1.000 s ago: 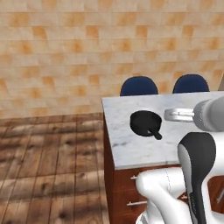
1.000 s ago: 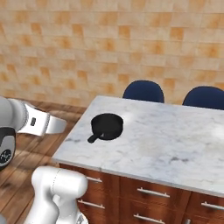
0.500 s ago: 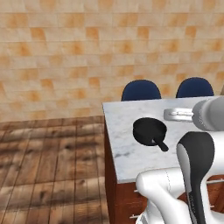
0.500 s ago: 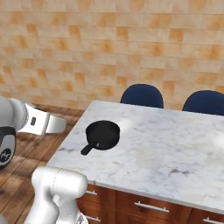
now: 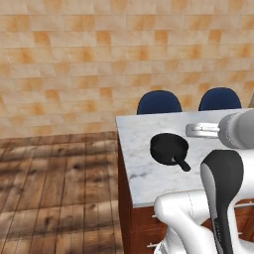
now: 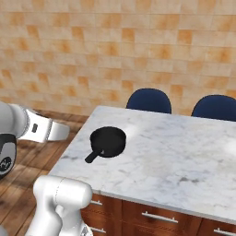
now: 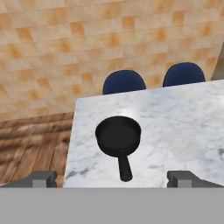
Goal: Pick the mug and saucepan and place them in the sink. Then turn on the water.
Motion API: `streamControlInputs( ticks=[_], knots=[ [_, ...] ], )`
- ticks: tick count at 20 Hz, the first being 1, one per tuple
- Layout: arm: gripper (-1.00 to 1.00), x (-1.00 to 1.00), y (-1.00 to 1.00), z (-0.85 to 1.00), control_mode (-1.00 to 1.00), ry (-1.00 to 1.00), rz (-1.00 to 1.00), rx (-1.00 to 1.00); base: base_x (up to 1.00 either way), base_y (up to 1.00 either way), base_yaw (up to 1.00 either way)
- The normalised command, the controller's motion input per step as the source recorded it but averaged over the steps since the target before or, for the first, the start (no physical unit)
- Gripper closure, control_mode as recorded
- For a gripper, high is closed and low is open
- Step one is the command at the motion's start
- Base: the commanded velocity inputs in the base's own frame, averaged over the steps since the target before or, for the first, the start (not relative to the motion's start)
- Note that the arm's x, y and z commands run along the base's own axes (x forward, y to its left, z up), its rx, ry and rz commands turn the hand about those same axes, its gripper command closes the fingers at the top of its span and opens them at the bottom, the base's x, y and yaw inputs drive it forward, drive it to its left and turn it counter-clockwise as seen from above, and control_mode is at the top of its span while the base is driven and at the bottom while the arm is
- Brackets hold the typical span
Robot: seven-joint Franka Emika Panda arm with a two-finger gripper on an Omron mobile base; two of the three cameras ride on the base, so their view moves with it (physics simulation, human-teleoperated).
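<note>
The saucepan sits near the left end of the marble island, straight ahead of and below the gripper, handle pointing back toward it, fingers spread wide and holding nothing

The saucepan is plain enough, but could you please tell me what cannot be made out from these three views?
- Saucepan: its inside is flat black in all views, so any contents can't be told.
- Gripper: in the hand view the grey hand body fills the bottom, leaving just the finger tips showing, set wide apart.
- Right chair: cut by the right base view's edge; the counter hides both seats.
</note>
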Motion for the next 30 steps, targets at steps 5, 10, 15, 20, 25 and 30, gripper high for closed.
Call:
streamControlInputs(
  ticks=[5,10,15,20,25,30],
  knots=[
    [-1.00,0.00,0.00,0.00,-1.00,0.00,0.00,0.00,0.00,0.00,0.00],
    [-1.00,0.00,-0.14,-0.02,-1.00,0.09,0.11,0.03,0.00,0.00,0.00],
    [-1.00,0.00,-0.25,0.00,-1.00,0.14,0.04,0.05,0.00,0.00,0.00],
    [-1.00,0.04,-0.17,-0.04,-1.00,0.21,-0.08,0.02,0.00,0.00,0.00],
    [-1.00,0.00,-0.03,-0.08,-1.00,0.19,-0.14,0.00,0.00,0.00,0.00],
    [-1.00,0.00,-0.03,-0.38,-1.00,0.02,-0.05,0.00,0.00,0.00,0.00]
  ],
)
